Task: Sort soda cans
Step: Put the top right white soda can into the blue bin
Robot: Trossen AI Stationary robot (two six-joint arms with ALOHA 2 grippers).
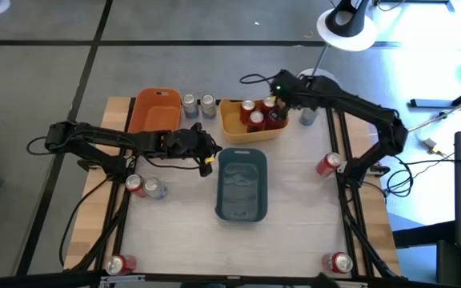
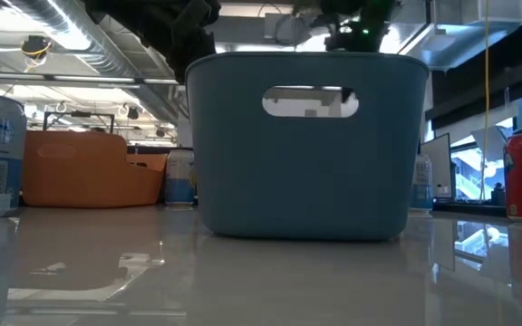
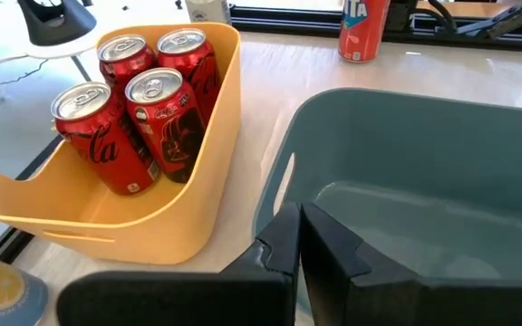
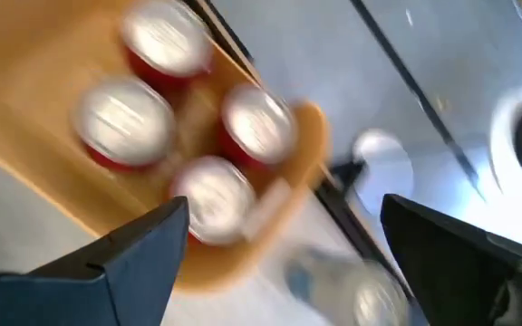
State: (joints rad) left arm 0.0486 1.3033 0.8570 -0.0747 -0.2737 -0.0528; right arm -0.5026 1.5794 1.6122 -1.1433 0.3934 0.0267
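The yellow bin (image 1: 232, 126) at the table's far side holds several red soda cans (image 3: 157, 118), standing upright on its floor. My right gripper (image 4: 285, 206) hangs open above them with nothing between its fingers; in the high view it (image 1: 275, 107) is over the bin's right part. My left gripper (image 3: 299, 237) is shut and holds nothing, just above the far left corner of the dark blue-grey bin (image 1: 241, 182). The orange bin (image 1: 154, 110) stands at the far left. Loose cans stand on the table: two silver ones (image 1: 198, 104) between the orange and yellow bins, and one (image 1: 308, 117) right of the yellow bin.
More cans stand near the table's edges: a red one (image 1: 327, 164) at the right, a red (image 1: 134, 185) and a silver one (image 1: 155, 189) at the left, and red ones at the near left (image 1: 118, 264) and near right (image 1: 338, 262) corners. Bare table lies near the blue-grey bin.
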